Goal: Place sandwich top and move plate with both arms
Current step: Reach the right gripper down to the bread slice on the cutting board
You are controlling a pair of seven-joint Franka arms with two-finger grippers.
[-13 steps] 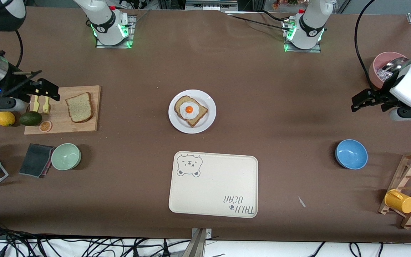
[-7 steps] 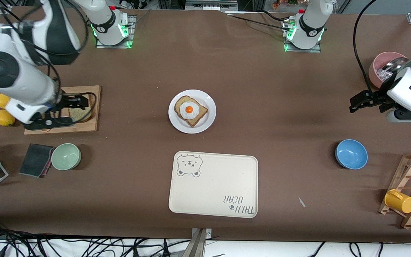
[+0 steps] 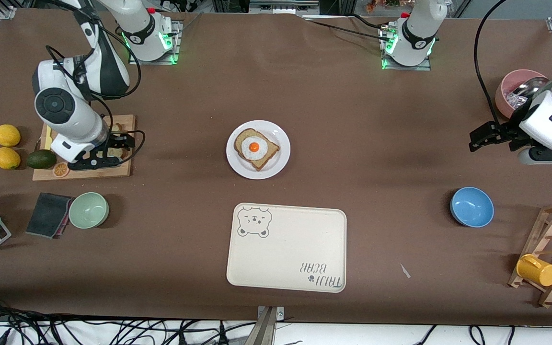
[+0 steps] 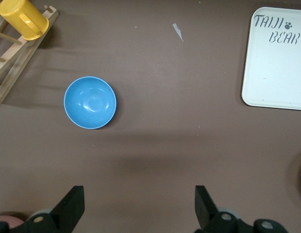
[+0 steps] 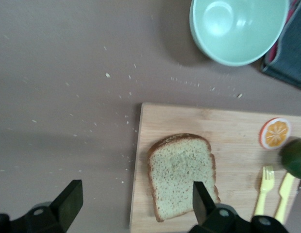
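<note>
The sandwich top [image 5: 181, 174] lies flat on the cutting board [image 5: 238, 131], toward the right arm's end of the surface, well apart from the plate [image 3: 258, 149]. The right tool [image 3: 113, 152] hovers over the board, fingers wide and empty, one fingertip above the slice's edge. The left tool [image 3: 489, 134] waits wide open, well apart.

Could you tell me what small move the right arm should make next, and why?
Probably a straight descent: the right gripper hangs open above the sandwich top on the cutting board, not yet around it, so lowering would bring its fingers to the slice's edges. The left gripper waits open over bare table.
</note>
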